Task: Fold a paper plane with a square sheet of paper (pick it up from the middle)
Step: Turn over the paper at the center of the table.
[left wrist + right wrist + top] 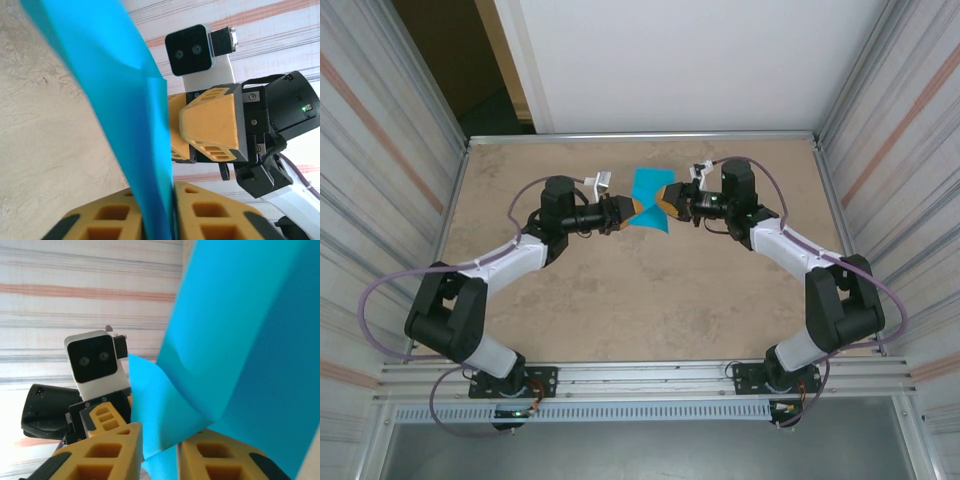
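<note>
While left jaws clamp, folded blue paper (pixel 648 190).

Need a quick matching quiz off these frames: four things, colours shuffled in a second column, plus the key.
Things:
1. paper
2. table
3. left fingers
4. cable on the left arm

Colours:
A. orange-yellow
B. pale purple
C. turquoise-blue
D. beige, marbled

Pairs: 1-C, 2-D, 3-A, 4-B
</note>
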Robot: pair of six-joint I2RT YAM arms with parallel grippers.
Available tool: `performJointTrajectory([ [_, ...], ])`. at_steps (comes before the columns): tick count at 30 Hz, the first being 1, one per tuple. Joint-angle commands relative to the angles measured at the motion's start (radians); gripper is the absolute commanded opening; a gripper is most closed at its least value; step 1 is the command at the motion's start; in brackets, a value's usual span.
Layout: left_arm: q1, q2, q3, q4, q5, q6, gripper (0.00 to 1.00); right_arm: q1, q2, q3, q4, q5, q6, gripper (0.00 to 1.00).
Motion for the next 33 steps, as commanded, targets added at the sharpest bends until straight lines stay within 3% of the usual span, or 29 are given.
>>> performJointTrajectory([
  [1, 0.005, 0.015, 0.032, -0.011, 0.024, 0.018, 0.14, -0.016, -0.042, -0.013, -0.059, -0.007, -0.061, 0.3],
  [10, 0.024, 0.018, 0.031, -0.145, -0.005, 0.106, 0.09, -0.091, -0.1, -0.037, -0.286, 0.116, -0.169, 0.52],
  [14, 0.052, -0.006, 0.068, -0.378, -0.057, 0.256, 0.08, -0.128, -0.125, -0.028, -0.429, 0.22, -0.245, 0.58],
  [16, 0.058, -0.027, 0.111, -0.557, -0.139, 0.378, 0.08, -0.128, -0.139, -0.012, -0.508, 0.286, -0.293, 0.59],
  [20, 0.034, -0.029, 0.29, -1.016, -0.475, 0.636, 0.08, -0.128, -0.16, 0.002, -0.596, 0.389, -0.343, 0.6],
  [26, -0.093, 0.086, 0.543, -1.42, -1.09, 0.79, 0.08, -0.128, -0.195, 0.002, -0.648, 0.486, -0.363, 0.61],
  [29, -0.157, 0.169, 0.622, -1.51, -1.304, 0.789, 0.09, -0.128, -0.212, 0.001, -0.676, 0.536, -0.369, 0.6],
  [33, -0.23, 0.3, 0.712, -1.586, -1.447, 0.767, 0.09, -0.13, -0.239, -0.016, -0.703, 0.589, -0.368, 0.6],
])
